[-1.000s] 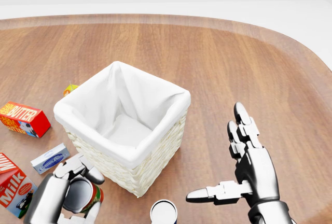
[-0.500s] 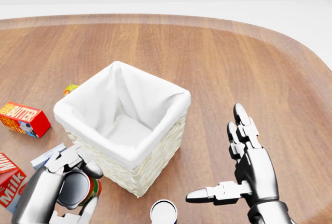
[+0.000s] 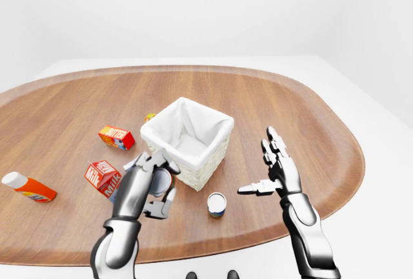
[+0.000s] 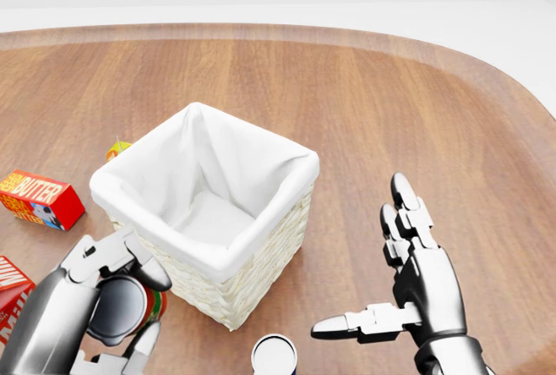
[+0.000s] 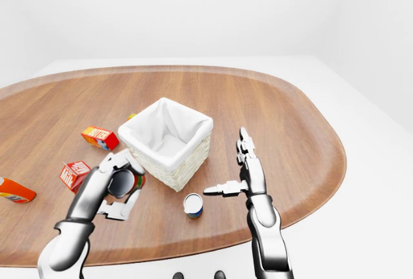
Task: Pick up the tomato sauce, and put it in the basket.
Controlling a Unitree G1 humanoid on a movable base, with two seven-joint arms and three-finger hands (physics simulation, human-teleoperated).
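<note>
Compared with the head view a second before, the left hand (image 4: pixel 82 305) had risen and drifted left with the tomato sauce can (image 4: pixel 130 305), now covering the small blue-and-white packet and most of the milk carton (image 3: pixel 102 175); the basket and right hand had not shifted.

At the far left of the left-eye view lay an orange bottle (image 3: pixel 27 188) with a white cap, on its side on the smooth, wood-grained oval table (image 3: pixel 310 117). Next came the milk carton, red and boxy, and above it a red butter box (image 3: pixel 117 137), both resting on the table. The left hand, of glossy grey metal with five jointed fingers, was closed round the tomato sauce can, a red-labelled cylinder with its dark metal end turned toward the camera, held above the table just left of the basket's lower corner. The basket (image 4: pixel 261 258) was square, of pale woven wicker with a loose white cloth liner folded over its rim. Below its corner stood a small upright can (image 3: pixel 217 205) with a white top. On the right, the right hand (image 4: pixel 408 284) hovered with its fingers spread wide, holding nothing.
</note>
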